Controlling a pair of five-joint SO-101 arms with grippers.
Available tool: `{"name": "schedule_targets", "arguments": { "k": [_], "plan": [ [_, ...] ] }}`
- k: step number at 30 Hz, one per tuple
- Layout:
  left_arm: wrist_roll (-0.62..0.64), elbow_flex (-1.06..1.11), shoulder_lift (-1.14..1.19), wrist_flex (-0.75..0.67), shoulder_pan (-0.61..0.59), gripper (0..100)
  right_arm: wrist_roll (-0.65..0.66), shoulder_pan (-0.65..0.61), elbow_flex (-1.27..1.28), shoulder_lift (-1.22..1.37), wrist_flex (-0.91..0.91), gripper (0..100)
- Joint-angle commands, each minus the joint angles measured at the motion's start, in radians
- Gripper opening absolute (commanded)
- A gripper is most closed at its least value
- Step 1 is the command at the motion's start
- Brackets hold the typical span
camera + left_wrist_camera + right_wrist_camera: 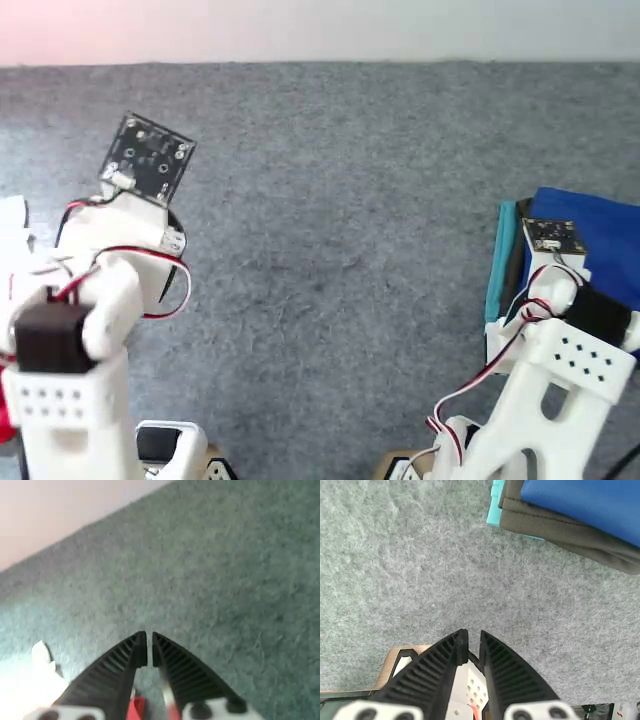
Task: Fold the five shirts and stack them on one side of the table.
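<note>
A stack of folded shirts lies at the table's right edge: a blue shirt (590, 235) on top, a dark brown one (560, 527) beneath it and a teal one (496, 502) at the bottom. My right gripper (469, 639) hangs shut and empty over bare mat just beside the stack. On the left, a white shirt (10, 218) lies loose at the table's edge, with a bit of red cloth (4, 420) nearer the front. My left gripper (148, 639) is shut with nothing in it, above the mat next to the white shirt (27, 682).
A grey felt mat (340, 200) covers the table between the two arms. A pale wall (320, 30) runs along its far edge. The mat's front edge and a wooden strip (390, 662) show under the right arm's base.
</note>
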Motion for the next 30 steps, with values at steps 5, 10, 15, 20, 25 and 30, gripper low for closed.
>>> {"name": "schedule_targets", "arguments": {
  "k": [5,10,15,20,25,30],
  "plan": [
    [-0.226,0.022,0.169,0.044,-0.295,14,-0.012,-0.004,-0.006,-0.019,0.038,4.6],
    [-0.390,0.107,0.293,0.003,-0.489,18,-0.012,-0.004,-0.006,-0.018,0.038,4.6],
    [-0.532,0.145,0.463,-0.094,-0.614,20,-0.012,-0.004,-0.006,-0.018,0.038,4.6],
    [-0.609,0.142,0.692,-0.152,-0.672,20,-0.012,-0.004,-0.006,-0.018,0.038,4.6],
    [-0.641,0.140,0.844,-0.153,-0.695,20,-0.012,-0.004,-0.006,-0.018,0.038,4.6],
    [-0.652,0.143,0.895,-0.158,-0.687,20,-0.012,-0.004,-0.006,-0.018,0.038,4.6]
  ]
}}
